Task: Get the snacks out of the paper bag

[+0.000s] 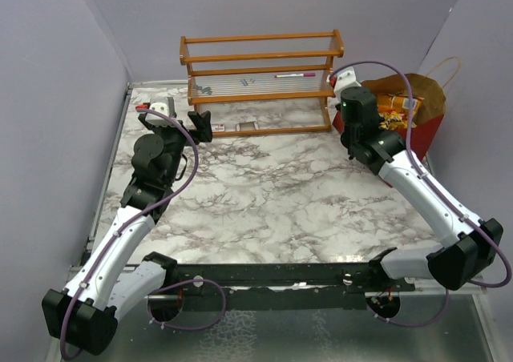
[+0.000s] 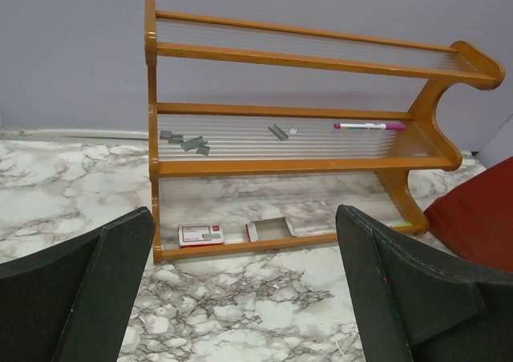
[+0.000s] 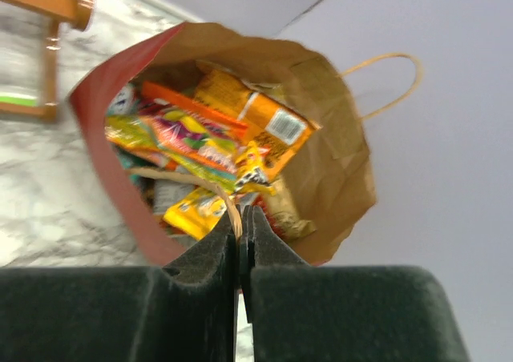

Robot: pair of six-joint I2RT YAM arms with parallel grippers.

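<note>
Pinching the near handle [image 3: 180, 178] of the paper bag [image 3: 337, 162], your right gripper [image 3: 239, 218] is closed. Snacks [image 3: 208, 138]: inside bag, far-right table [image 1: 272, 194] corner, beside rack [image 2: 296, 166]. Your left gripper [image 2: 244, 218]: spread wide, facing rack.

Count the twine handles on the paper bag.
2: the far handle arches above the paper bag's rim; the near handle crosses its mouth into the shut right gripper.
</note>
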